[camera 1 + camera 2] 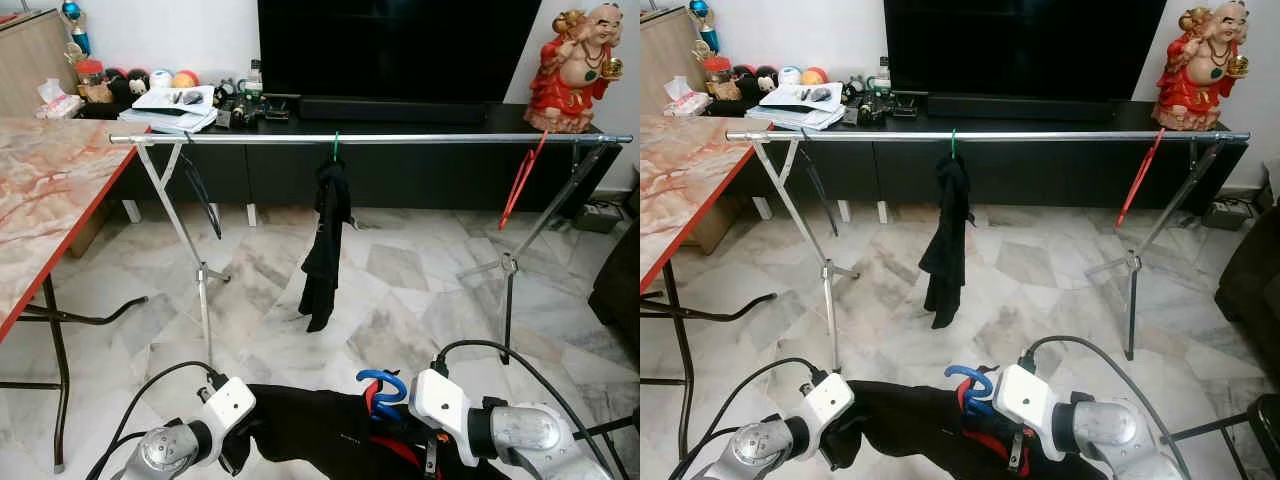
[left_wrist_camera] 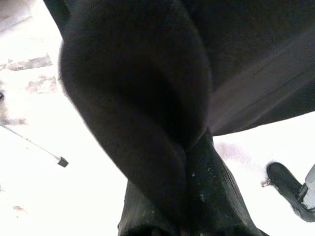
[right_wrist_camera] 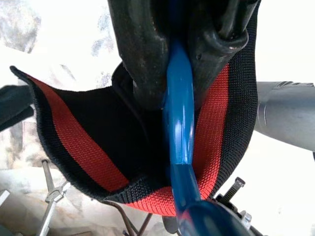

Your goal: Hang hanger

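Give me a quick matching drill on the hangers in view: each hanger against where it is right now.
Things:
1. blue plastic hanger
2. green hanger with the black garment
3. red hanger
4. black hanger

Places:
A. empty, near the chrome rail's right end
B. middle of the rail
C. clamped in the right gripper
D. empty, near the rail's left end

Pairs: 1-C, 2-B, 3-A, 4-D
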Controlling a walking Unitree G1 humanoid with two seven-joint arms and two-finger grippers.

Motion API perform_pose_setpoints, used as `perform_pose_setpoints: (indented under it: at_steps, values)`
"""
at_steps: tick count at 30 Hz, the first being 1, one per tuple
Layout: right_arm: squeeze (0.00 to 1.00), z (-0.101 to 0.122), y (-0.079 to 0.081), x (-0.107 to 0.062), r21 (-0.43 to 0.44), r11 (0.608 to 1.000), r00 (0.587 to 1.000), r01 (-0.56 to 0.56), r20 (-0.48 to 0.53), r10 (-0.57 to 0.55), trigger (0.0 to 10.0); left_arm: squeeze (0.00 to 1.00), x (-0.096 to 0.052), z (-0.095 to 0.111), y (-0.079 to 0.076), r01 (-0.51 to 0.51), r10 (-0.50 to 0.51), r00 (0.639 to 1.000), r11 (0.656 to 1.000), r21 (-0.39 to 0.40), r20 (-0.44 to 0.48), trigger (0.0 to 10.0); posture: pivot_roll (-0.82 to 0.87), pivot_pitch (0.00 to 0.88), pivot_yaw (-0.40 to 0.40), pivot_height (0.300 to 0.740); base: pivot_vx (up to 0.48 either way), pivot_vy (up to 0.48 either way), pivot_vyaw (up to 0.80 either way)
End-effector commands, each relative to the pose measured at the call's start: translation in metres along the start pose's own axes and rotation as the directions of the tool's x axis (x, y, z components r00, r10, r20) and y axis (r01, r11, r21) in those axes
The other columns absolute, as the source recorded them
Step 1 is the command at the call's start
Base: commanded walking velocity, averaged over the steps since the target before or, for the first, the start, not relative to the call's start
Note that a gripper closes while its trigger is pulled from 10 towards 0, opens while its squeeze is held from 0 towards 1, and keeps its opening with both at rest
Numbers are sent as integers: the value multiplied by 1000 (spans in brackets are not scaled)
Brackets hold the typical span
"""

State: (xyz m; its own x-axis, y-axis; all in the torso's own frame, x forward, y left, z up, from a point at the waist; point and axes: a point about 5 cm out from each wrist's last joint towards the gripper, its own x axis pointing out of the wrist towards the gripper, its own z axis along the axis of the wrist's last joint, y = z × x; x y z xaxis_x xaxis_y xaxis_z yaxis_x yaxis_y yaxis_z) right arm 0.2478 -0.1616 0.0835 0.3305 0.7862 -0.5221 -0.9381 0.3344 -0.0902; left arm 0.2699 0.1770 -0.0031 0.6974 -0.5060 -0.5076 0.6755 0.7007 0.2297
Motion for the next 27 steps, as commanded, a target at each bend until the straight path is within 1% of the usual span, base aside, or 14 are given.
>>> perform_pose_setpoints:
  at_steps: [1, 3, 6, 7, 8, 12, 14, 15, 17, 19, 23, 24, 26, 27]
  values:
    - [0, 5, -6, -2, -11, 999, 999, 33, 13, -33, 10000, 0, 0, 0, 3, -18, 18, 1000, 999, -26, -3, 0, 88, 84, -25, 740, 0, 0, 0]
    - [0, 5, -6, -2, -11, 999, 999, 33, 13, -33, 10000, 0, 0, 0, 3, -18, 18, 1000, 999, -26, -3, 0, 88, 84, -25, 740, 0, 0, 0]
    - [0, -10, -8, -7, -3, 998, 996, 59, -73, -59, 10000, 0, -6, -6, 21, -183, 178, 982, 980, -82, -62, 0, 86, 83, -23, 740, 0, 0, 0]
    - [0, -10, -8, -7, -3, 998, 996, 59, -73, -59, 10000, 0, -6, -6, 21, -183, 178, 982, 980, -82, -62, 0, 86, 83, -23, 740, 0, 0, 0]
    - [0, -15, -10, -10, 6, 997, 991, 83, -102, -82, 10000, 0, -10, -12, 29, -269, 257, 960, 958, -98, -114, 0, 86, 83, -23, 740, 0, 0, 0]
    - [0, -28, -14, -17, 31, 989, 977, 145, -164, -138, 10000, 0, -27, -33, 44, -459, 416, 871, 878, -136, -261, 0, 84, 84, -23, 740, 0, 0, 0]
    - [0, -30, -14, -18, 37, 987, 974, 154, -176, -145, 10000, 0, -31, -38, 46, -506, 450, 842, 849, -149, -296, 0, 85, 84, -23, 740, 0, 0, 0]
    - [0, -30, -14, -18, 37, 987, 974, 154, -176, -145, 10000, 0, -31, -38, 46, -506, 450, 842, 849, -149, -296, 0, 85, 84, -23, 740, 0, 0, 0]
    - [0, -33, -16, -19, 51, 981, 965, 186, -198, -173, 10000, 0, -43, -52, 51, -618, 518, 754, 768, -170, -404, 0, 85, 84, -23, 740, 0, 0, 0]
    - [0, -34, -19, -19, 57, 976, 960, 212, -198, -197, 10000, 0, -50, -64, 48, -660, 522, 700, 734, -163, -487, 0, 85, 84, -23, 740, 0, 0, 0]
    - [0, -29, -23, -18, 74, 969, 962, 236, -161, -222, 10000, 0, -51, -73, 39, -648, 478, 687, 744, -163, -547, 0, 87, 83, -24, 740, 0, 0, 0]
    - [0, -25, -24, -18, 91, 966, 964, 242, -133, -229, 10000, 0, -49, -76, 33, -617, 436, 700, 768, -171, -566, 0, 87, 83, -24, 740, 0, 0, 0]
    - [0, -25, -24, -18, 91, 966, 964, 242, -133, -229, 10000, 0, -49, -76, 33, -617, 436, 700, 768, -171, -566, 0, 87, 83, -24, 740, 0, 0, 0]
    - [0, -21, -25, -17, 108, 963, 966, 248, -107, -237, 10000, 0, -48, -78, 27, -589, 400, 709, 789, -175, -581, 0, 90, 81, -23, 740, 0, 0, 0]
